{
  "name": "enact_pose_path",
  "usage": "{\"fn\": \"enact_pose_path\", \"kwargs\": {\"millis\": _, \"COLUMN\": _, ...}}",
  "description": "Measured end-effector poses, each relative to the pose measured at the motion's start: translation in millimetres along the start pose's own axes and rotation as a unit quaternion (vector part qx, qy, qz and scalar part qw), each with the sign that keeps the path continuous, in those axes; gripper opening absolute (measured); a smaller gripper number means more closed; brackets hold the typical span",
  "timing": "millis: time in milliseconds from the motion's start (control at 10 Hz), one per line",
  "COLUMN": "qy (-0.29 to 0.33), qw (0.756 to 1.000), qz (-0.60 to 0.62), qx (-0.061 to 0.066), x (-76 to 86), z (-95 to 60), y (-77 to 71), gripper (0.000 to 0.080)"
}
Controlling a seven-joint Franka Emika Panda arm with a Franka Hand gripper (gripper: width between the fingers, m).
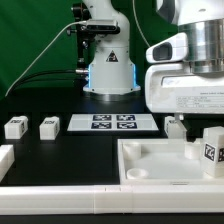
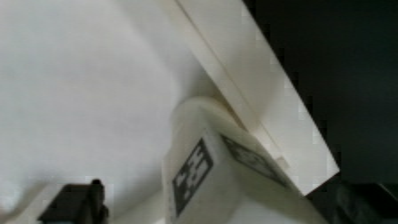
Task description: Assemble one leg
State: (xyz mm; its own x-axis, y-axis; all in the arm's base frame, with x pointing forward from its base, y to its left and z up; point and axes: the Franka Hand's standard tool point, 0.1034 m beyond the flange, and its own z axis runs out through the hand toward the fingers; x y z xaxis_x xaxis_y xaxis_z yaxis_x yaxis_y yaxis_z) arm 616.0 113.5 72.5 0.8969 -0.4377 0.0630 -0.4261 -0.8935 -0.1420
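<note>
Table (image 1: 70, 150) free nr marker board (image 1: 111, 122); tray piece (image 1: 127, 160) rim tight beside leg (image 1: 211, 150).

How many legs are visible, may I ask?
4 legs: two on the table at the exterior view's left, one on the tray and one behind the gripper at its right; others may be hidden.

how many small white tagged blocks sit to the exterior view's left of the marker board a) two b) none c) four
a, since one block and a second block stand side by side on the black table, both on the exterior view's left of the marker board.
</note>
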Motion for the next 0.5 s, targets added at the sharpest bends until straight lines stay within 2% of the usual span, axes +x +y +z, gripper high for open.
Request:
{"fn": "enact_pose_path", "kwargs": {"millis": 300, "qy": 0.003, "qw": 0.988, "qz": -0.152, "qx": -0.007, "x": -2.0, "z": 0.5, "y": -2.4, "gripper": 0.0649}}
{"fn": "enact_pose_path", "kwargs": {"millis": 400, "qy": 0.003, "qw": 0.985, "qz": -0.170, "qx": -0.007, "x": -4.7, "z": 0.7, "y": -6.6, "gripper": 0.0649}}
{"fn": "enact_pose_path", "kwargs": {"millis": 500, "qy": 0.004, "qw": 0.974, "qz": -0.226, "qx": -0.012, "x": -6.6, "z": 0.9, "y": -9.1, "gripper": 0.0649}}
